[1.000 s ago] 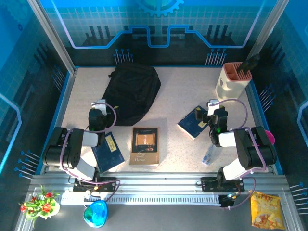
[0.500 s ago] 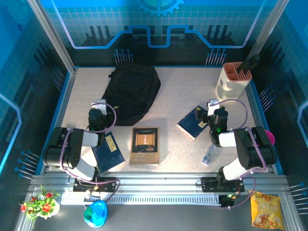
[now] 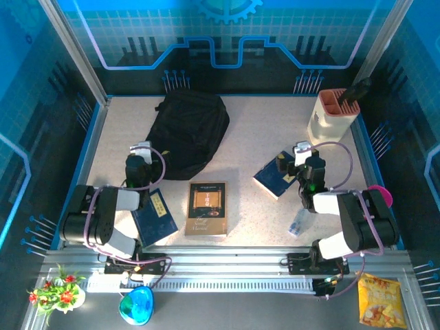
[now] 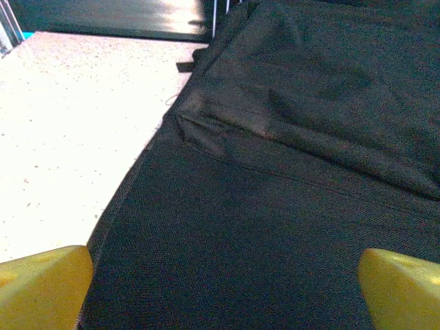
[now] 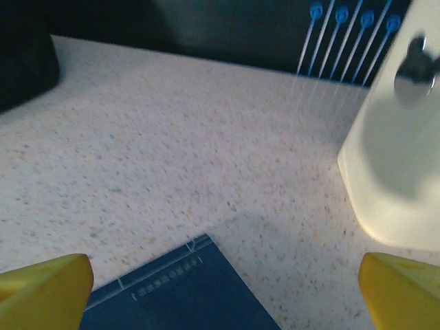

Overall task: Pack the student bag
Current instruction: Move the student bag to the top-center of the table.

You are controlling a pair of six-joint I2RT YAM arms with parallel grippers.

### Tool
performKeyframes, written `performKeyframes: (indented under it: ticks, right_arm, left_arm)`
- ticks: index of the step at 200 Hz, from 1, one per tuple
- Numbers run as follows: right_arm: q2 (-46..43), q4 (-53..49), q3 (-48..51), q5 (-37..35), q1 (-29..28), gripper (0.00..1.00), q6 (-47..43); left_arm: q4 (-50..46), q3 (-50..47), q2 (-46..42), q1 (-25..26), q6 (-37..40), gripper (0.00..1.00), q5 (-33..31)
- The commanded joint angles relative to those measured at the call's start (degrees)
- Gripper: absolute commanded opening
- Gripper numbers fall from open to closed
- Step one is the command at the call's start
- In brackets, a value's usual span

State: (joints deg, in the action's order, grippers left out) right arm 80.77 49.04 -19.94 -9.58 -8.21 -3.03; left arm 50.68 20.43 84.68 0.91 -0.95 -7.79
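The student bag (image 3: 190, 130), a big black soft backpack, lies flat at the back left of the table. My left gripper (image 3: 141, 152) sits at its near left edge. In the left wrist view black bag fabric (image 4: 289, 172) lies between the wide-apart yellow fingertips (image 4: 41, 287) of my left gripper (image 4: 220, 302), which holds nothing. My right gripper (image 3: 302, 154) hovers over the far end of a dark blue book (image 3: 277, 174). In the right wrist view that blue book (image 5: 185, 295) lies between the spread fingers of my empty right gripper (image 5: 223, 295).
A brown book (image 3: 207, 207) lies at the front centre, and another blue book (image 3: 157, 214) lies partly under my left arm. A white holder with an orange top (image 3: 332, 115) stands at the back right, and this white holder (image 5: 395, 165) is close to my right gripper. A small clear bottle (image 3: 297, 221) lies near the right base.
Both arms have shifted slightly, the right one a little more, with its elbow lower. The bag and the books lie where they were. Both grippers stay open.
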Motion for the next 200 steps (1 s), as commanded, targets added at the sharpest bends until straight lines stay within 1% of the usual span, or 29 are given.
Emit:
performKeyframes:
  ticks: [1,13,24,40,51,63,72,82,95,113,125,150,165,181,200]
  right_arm:
    - [-7.13,-6.39,-2.03,-5.32,-4.70,1.00,-4.52]
    - [-9.82,-12.29,-4.64,-7.86,-7.18,1.00,-3.21]
    - [-11.25,-18.08,-7.44,-8.59,-8.83,1.00,-0.42]
    - [-12.13,-27.77,-12.72,-9.60,-11.99,1.00,6.09]
    - [-11.54,-35.09,-16.86,-10.11,-13.59,1.00,12.65]
    - [-9.45,-42.43,-21.75,-8.31,-14.45,1.00,19.58]
    - [-7.26,-46.10,-25.05,-6.15,-14.75,1.00,23.24]
    - [-3.41,-50.47,-29.66,-3.01,-15.29,1.00,27.57]
    - [1.61,-54.40,-35.65,2.50,-15.82,1.00,30.76]
    - [8.33,-56.21,-41.53,9.45,-17.53,1.00,32.75]
    - [12.43,-56.75,-44.86,12.86,-18.93,1.00,34.89]
    - [20.82,-53.13,-49.64,20.59,-21.89,1.00,40.80]
    - [25.59,-53.24,-53.09,21.62,-24.17,0.98,43.63]
    - [30.59,-54.20,-56.86,21.55,-26.13,0.93,46.61]
    - [36.55,-56.10,-61.86,22.12,-27.54,0.84,48.87]
  left_arm:
    - [-4.28,0.17,-6.57,0.15,0.58,0.99,-1.03]
    - [-7.98,0.77,-10.04,0.28,0.37,0.99,-1.80]
    - [-12.63,2.04,-13.22,0.49,-1.74,0.99,-2.68]
    - [-19.64,4.57,-17.11,0.50,-5.88,0.99,-2.07]
    - [-24.26,6.88,-18.64,0.58,-9.30,0.99,-1.42]
    - [-30.37,10.43,-19.00,0.56,-12.94,0.99,-0.86]
    - [-35.24,13.59,-18.41,0.59,-15.49,0.99,-0.39]
    - [-39.99,16.91,-17.20,0.59,-18.06,0.99,0.81]
    - [-44.70,20.41,-15.40,0.59,-21.30,0.99,2.88]
    - [-48.40,23.49,-13.19,0.60,-23.75,0.99,6.78]
    - [-50.33,24.67,-12.00,0.67,-25.24,0.99,8.99]
    - [-53.10,25.65,-9.75,1.02,-27.42,0.99,14.14]
    - [-53.99,25.49,-8.72,1.57,-27.58,0.99,16.22]
    - [-54.50,25.11,-7.93,2.06,-27.36,0.99,17.16]
    - [-54.79,24.81,-7.39,2.47,-27.14,0.99,17.60]
